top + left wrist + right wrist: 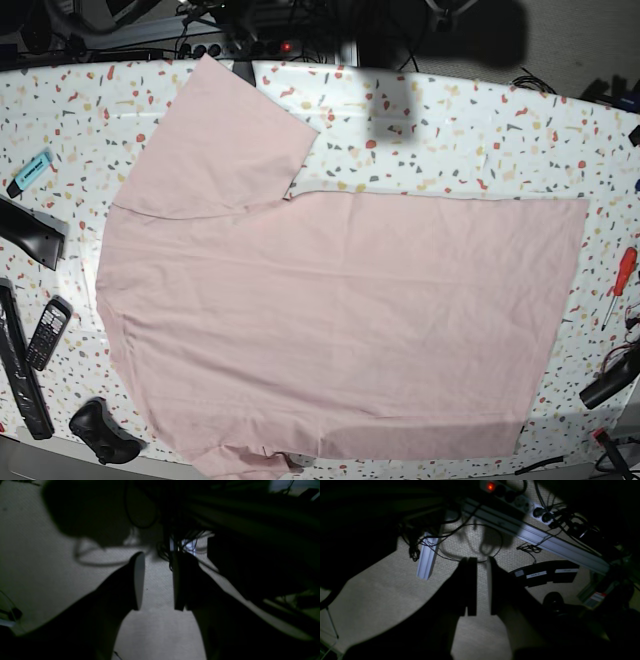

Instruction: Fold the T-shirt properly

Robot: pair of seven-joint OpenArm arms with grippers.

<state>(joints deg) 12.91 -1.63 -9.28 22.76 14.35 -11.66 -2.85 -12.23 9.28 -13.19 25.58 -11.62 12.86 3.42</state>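
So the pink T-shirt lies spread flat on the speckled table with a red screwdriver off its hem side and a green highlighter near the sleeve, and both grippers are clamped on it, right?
Not the grippers. Both wrist views show the left gripper and right gripper empty over the floor. The base view confirms the T-shirt flat on the table, red screwdriver and highlighter.

The left gripper (156, 581) fingers (139, 580) stand apart, empty, above what seems pale carpet (37, 562).
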